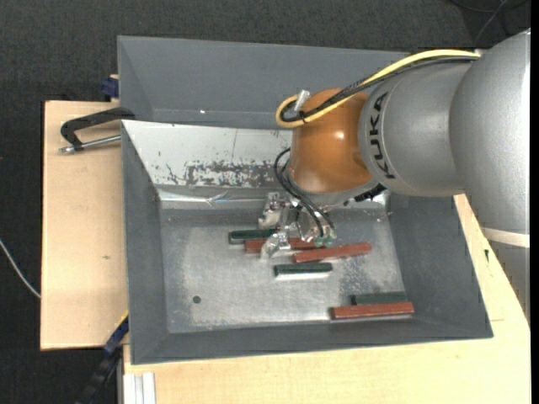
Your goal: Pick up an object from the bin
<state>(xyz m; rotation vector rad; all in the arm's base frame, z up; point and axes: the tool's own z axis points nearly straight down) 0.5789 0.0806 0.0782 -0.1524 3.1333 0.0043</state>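
Observation:
My gripper (281,225) is low in the middle of the bin, under the arm's orange cover. It stands over a small cluster of flat bars. A dark green bar (242,236) pokes out to its left, with a short red-brown bar (256,247) just below it. To the gripper's right lies a longer red-brown bar (341,251), slightly tilted. Another dark green bar (301,268) lies flat just in front of the gripper. Whether anything is held I cannot make out.
A long red-brown bar (372,310) lies near the bin's front right, with a dark green bar (379,298) along its far side. The big grey arm covers the bin's right back corner.

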